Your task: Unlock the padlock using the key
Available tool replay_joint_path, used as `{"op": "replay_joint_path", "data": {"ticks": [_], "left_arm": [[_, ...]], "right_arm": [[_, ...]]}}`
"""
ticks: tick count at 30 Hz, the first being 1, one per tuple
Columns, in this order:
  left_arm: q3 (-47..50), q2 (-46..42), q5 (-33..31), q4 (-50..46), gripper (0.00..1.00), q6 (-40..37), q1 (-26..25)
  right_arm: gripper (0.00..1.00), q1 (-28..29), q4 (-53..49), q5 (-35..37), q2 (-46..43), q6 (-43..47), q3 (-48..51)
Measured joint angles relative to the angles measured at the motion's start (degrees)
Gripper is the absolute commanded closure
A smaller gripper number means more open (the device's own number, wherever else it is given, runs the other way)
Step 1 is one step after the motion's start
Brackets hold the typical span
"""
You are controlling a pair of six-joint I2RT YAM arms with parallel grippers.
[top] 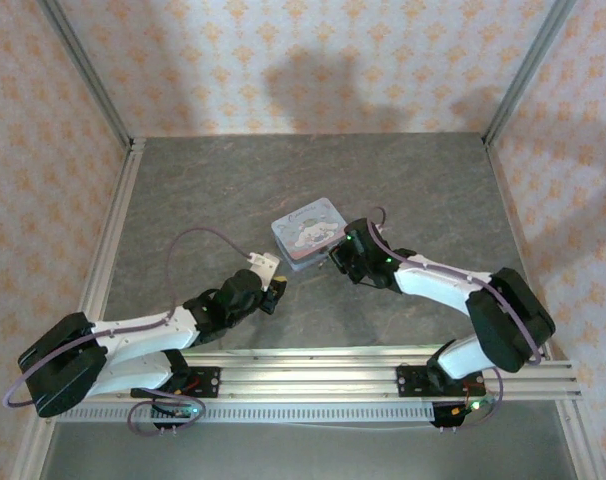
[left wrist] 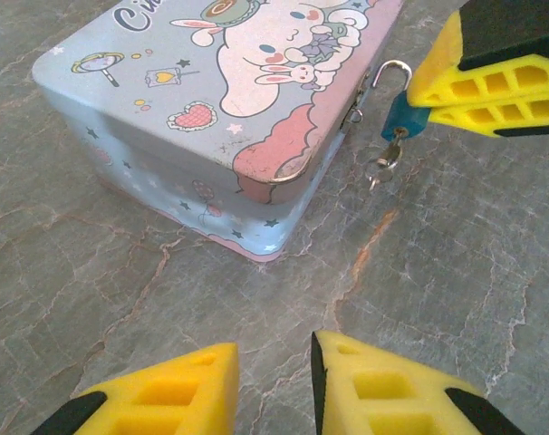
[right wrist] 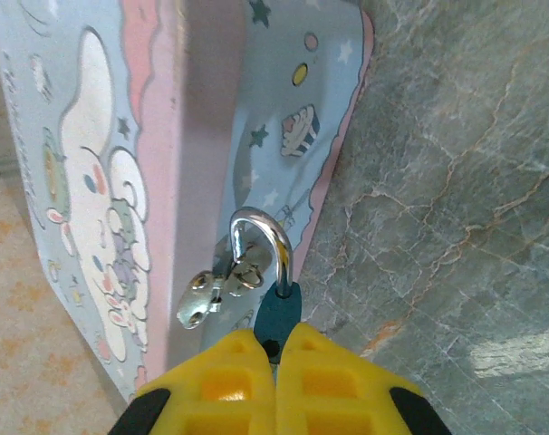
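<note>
Yellow foam of the right gripper (right wrist: 276,362) shut on the tiny teal-blue padlock (right wrist: 278,313). Just beside that gripper, the thin silvery metal key (left wrist: 383,161), dangling under the padlock. Beyond, metal shackle (right wrist: 261,231) open and out of the hasp (right wrist: 211,292) of the pale blue cartoon-printed rectangular tin (right wrist: 274,118). Empty, slightly parted left gripper (left wrist: 273,381) well short of the key. Below, grey veined stone-look desk (left wrist: 456,272); farther off, peach patterned walls (top: 303,60).

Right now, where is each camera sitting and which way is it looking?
Top camera: above and behind the robot, looking down at the table; left arm and right arm show.
Left wrist: low over the table, facing the tin; left gripper open at the bottom.
Right wrist: close up on the padlock; right gripper shut on it.
Both wrist views share tin and padlock.
</note>
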State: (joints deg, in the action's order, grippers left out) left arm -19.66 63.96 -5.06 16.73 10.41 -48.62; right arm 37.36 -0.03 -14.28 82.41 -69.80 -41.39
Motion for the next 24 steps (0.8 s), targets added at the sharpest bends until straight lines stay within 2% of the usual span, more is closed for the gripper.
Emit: {"op": "replay_joint_path", "data": {"ticks": [12, 15, 20, 22, 24], "left_arm": [[-0.26, -4.26, -2.32, -6.05, 0.69, 0.04, 0.33], [-1.88, -5.11, -3.56, -10.67, 0.60, 0.04, 1.18], [-7.96, -7.02, -6.64, -20.39, 0.39, 1.07, 3.34], [-10.73, -7.39, -7.61, -24.17, 0.30, 2.47, 5.07], [-12.79, -7.48, -7.89, -27.43, 0.16, 4.31, 7.19]], "right_arm": [[1.00, 0.00, -7.02, 4.50, -7.06, 4.22, -2.19], [1.00, -0.02, -10.23, 5.16, -8.90, 7.04, -4.02], [1.00, 0.00, -15.76, 4.66, -9.16, 13.84, -8.83], [1.00, 0.24, -18.80, 3.74, -8.35, 17.25, -11.74], [1.00, 0.92, -21.53, 2.93, -6.62, 20.48, -15.13]]}}
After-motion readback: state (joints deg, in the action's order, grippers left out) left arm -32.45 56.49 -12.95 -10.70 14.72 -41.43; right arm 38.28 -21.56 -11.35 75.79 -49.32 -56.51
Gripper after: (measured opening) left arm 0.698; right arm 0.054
